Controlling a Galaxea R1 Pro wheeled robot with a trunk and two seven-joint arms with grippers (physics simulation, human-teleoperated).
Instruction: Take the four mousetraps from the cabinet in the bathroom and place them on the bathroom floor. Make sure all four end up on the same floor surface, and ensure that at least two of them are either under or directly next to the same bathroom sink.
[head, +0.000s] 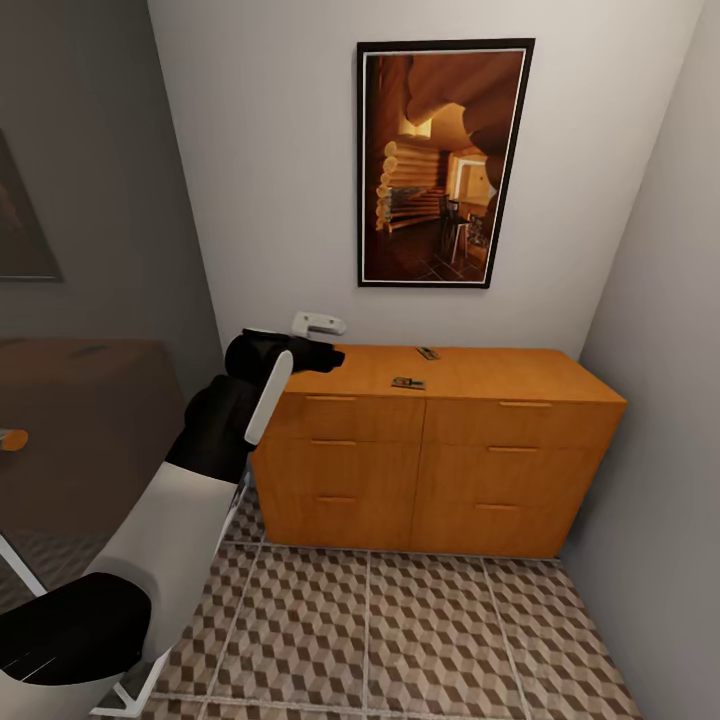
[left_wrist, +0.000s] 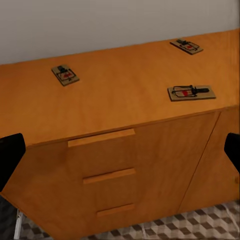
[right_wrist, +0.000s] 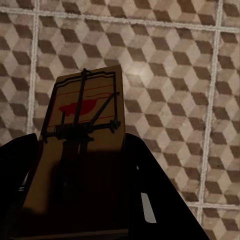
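Three mousetraps sit on the flat cabinet (left_wrist: 115, 100) top in the left wrist view: one (left_wrist: 65, 75) toward the wall at one end, one (left_wrist: 192, 92) close to the front edge, one (left_wrist: 186, 46) farther back by the wall. All lie flat and well apart. The fourth (right_wrist: 82, 140) is clamped between the right gripper's (right_wrist: 82, 200) dark fingers, red mark and wire bar facing the camera, hanging over the floor (right_wrist: 170, 75).

Room is a tight corner: plain pale walls, a black-framed picture (head: 445, 162) of a log interior hanging above the cabinet. Cabinet is smooth orange-brown wood, boxy, with drawer fronts and slim bar handles in matching wood. Floor is big square tiles printed with a brown, beige and white cube pattern, pale grout lines between.

Left gripper (left_wrist: 120, 150) is spread wide with nothing in it, black fingertips (left_wrist: 10, 155) at the frame edges, hovering in front of the cabinet's top edge. In the head view the left arm (head: 255, 385) reaches to the cabinet's left corner.
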